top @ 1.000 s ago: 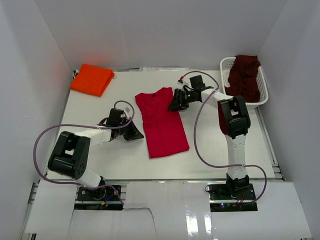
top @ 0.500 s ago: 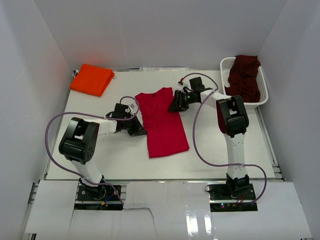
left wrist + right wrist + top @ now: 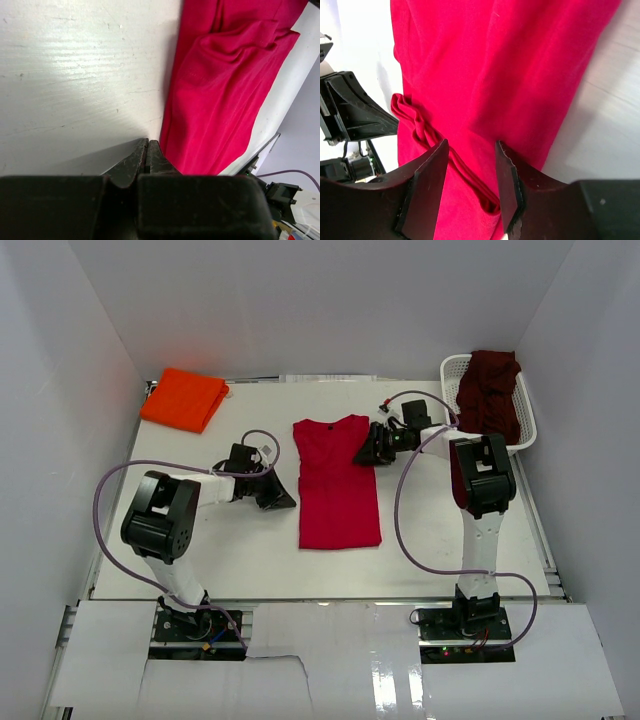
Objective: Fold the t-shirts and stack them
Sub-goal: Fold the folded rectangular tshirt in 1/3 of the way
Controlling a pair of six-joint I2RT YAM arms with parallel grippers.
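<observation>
We are looking at the left gripper (image 3: 148, 143) with its jaws pressed together on nothing. It is sitting low over the table (image 3: 200, 550), just beside the left edge of the red shirt (image 3: 338, 485) and apart from the cloth. The right gripper (image 3: 471, 147) is pressing down on the red shirt's upper right edge, its jaws standing partly apart. Flat red cloth is showing through the gap, and we cannot see any of it clamped. The red shirt is lying flat as a long narrow strip, sleeves tucked in, collar pointing away from the arm bases. The orange shirt (image 3: 184, 398) is lying folded well beyond the red shirt's upper left. The maroon shirt (image 3: 488, 390) is sitting bunched in the basket (image 3: 450, 370), beyond the red shirt's upper right.
</observation>
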